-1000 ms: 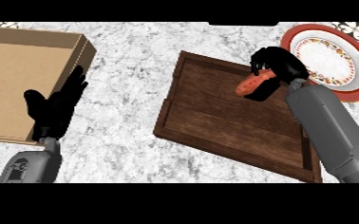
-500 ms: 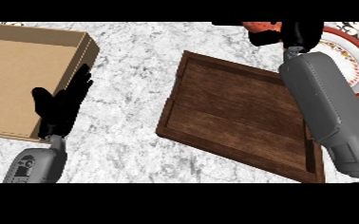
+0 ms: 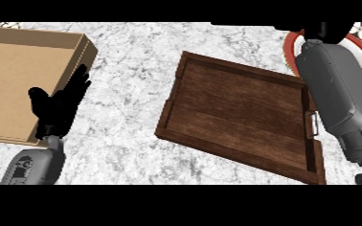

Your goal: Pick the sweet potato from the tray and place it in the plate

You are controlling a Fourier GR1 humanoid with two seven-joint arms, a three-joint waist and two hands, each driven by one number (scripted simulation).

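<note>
the right hand shows only as a dark sliver at the very top of the view, at the end of its grey forearm. most of it is cut off, so whether it is open or closed, or has hold of anything, cannot be told. just beside that hand, on both sides of the wrist, the red rim of the plate peeks out, so the hand sits over or at the plate.

the sweet potato is not visible anywhere. it is not in the tray, which lies below and to the left of the right hand and shows only bare wood. my judgement is that the pick is done and the carry has reached the plate. what remains is the set-down and release, or just the withdrawal if it is already down. which of these cannot be told. its long axis and the way it points are hidden too.

far to the left of the right hand, the left hand rests open with its fingers up, holding nothing. it lies at the edge of a cardboard box on the marble desk.
</note>
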